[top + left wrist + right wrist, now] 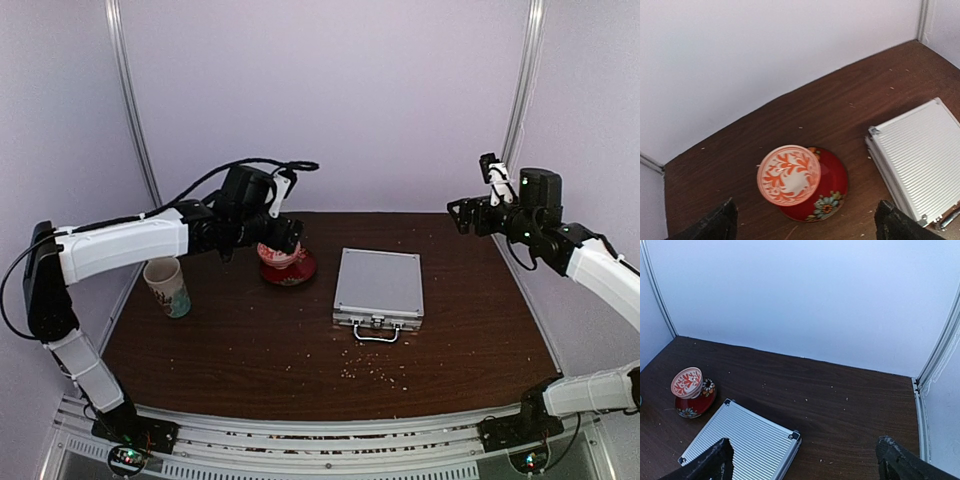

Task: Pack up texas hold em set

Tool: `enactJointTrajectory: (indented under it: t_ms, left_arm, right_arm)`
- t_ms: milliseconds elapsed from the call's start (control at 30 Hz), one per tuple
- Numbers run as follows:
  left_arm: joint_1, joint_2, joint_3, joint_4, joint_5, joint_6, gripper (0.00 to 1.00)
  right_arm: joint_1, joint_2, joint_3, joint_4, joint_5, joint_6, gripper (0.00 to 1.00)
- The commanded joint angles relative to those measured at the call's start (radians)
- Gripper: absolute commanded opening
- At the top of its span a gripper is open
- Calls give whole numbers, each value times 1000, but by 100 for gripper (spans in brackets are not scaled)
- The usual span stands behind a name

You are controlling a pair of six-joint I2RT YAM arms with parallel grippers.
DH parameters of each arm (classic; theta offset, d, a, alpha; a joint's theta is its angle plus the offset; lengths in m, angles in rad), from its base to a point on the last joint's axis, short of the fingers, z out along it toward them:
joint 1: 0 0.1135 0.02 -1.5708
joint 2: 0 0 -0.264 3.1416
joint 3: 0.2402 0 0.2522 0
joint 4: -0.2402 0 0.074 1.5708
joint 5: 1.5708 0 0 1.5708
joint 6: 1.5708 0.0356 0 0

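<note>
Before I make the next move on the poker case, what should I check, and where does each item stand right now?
1. Briefcase lid down, lying flat: ok.
2. Case fastened on the handle side: cannot tell, too small to see.
3. Set pieces left outside the case: none seen, only specks; ok.
4. Left hand open and empty, above the bowl: ok.
5. Right hand open and empty, raised off to the case's right: ok.
6. Handle faces the arms, nothing on it: ok.

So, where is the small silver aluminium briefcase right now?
In the top view, the silver aluminium briefcase lies closed, right of centre on the brown table, with the red-white bowl to its left.
</note>
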Motion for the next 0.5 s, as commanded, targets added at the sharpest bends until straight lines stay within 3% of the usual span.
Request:
enactJointTrajectory:
  t_ms: [0,133,467]
  left_arm:
    - [41,-121,-66,82,-166,20,98]
    - [70,-147,-86,93,-222,26,98]
    - [101,-203,-122,112,-148,-2,98]
  right_arm:
    - [-21,5,-21,80,62,71,100]
    - [-58,-13,-23,79,51,61,100]
    - [-98,-30,26,12,48,13,100]
